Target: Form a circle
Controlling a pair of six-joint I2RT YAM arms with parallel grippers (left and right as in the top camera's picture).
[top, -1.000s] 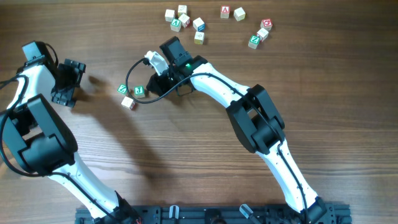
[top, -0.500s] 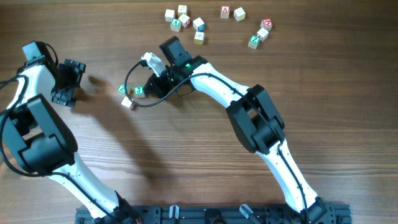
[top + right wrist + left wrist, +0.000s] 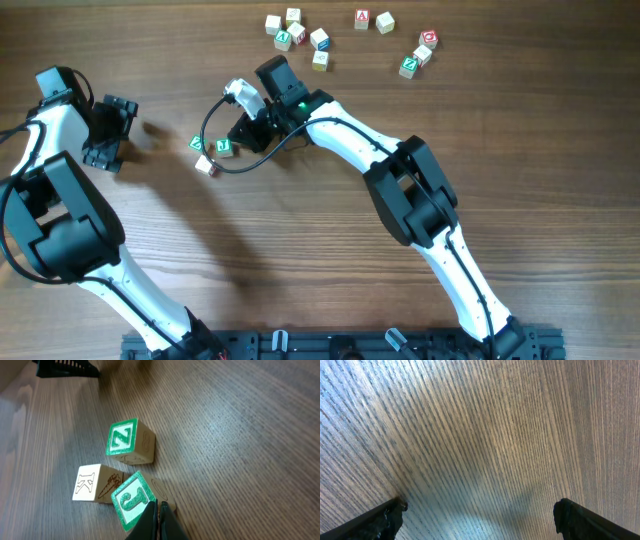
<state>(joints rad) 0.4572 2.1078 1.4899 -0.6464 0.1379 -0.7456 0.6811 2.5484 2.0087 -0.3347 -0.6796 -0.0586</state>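
Observation:
The circle is a tight group of three small wooden cubes left of the table's middle. A green Z cube [image 3: 197, 144] [image 3: 122, 440] stands apart from a green J cube [image 3: 224, 147] [image 3: 132, 501], and a pale K cube [image 3: 206, 165] [image 3: 91, 483] touches the J cube. My right gripper [image 3: 236, 142] [image 3: 156, 506] is shut with nothing between its fingers, its tips resting against the J cube's near edge. My left gripper [image 3: 109, 132] [image 3: 480, 507] hovers open over bare wood at the far left, well away from the cubes.
Loose lettered cubes lie along the far edge: a cluster [image 3: 296, 34], a pair [image 3: 373, 19] and a few more [image 3: 419, 54]. A black cable [image 3: 208, 130] loops beside the right wrist, near the three cubes. The left arm's body fills the near left.
The right wrist has crept a little to the left, towards the cubes. The three cubes have barely shifted. The left arm has not moved.

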